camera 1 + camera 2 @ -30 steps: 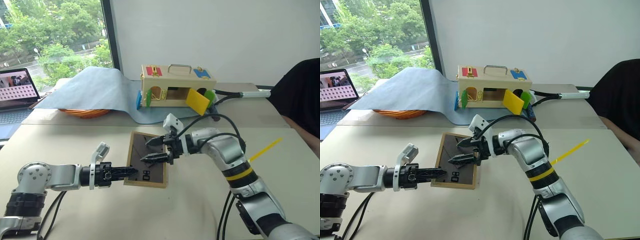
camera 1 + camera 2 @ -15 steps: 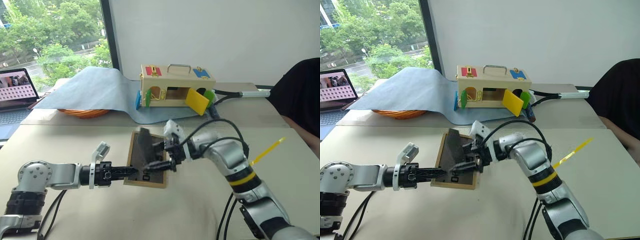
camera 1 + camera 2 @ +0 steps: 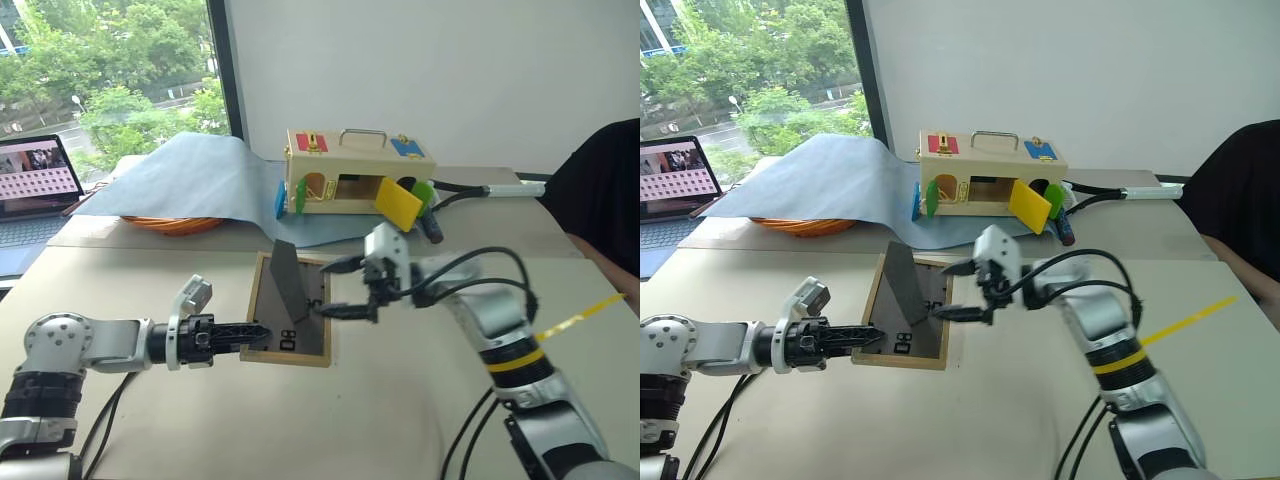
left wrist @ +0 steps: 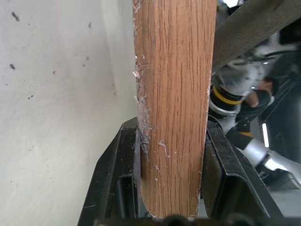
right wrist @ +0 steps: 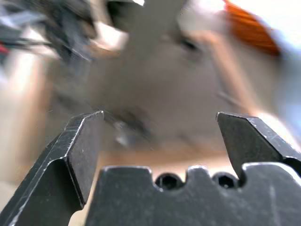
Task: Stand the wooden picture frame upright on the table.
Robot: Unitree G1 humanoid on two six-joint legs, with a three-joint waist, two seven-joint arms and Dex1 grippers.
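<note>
White wall (image 3: 420, 70), window (image 3: 110, 70) with trees.

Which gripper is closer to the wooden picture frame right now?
Left. The left gripper is clamped on the wooden picture frame at its near left edge. The right gripper hangs open just off the frame's right side, beside the raised fold-out stand.

The wooden picture frame (image 3: 292, 318) is held back-up above the table (image 3: 200, 420), its dark fold-out stand (image 3: 287, 281) raised. The left gripper (image 3: 256, 331) clamps the frame's near left edge. The right gripper (image 3: 336, 287) hangs wide apart just right of the stand. Behind sit a wooden box (image 3: 357, 181) and blue cloth (image 3: 190, 180)
</note>
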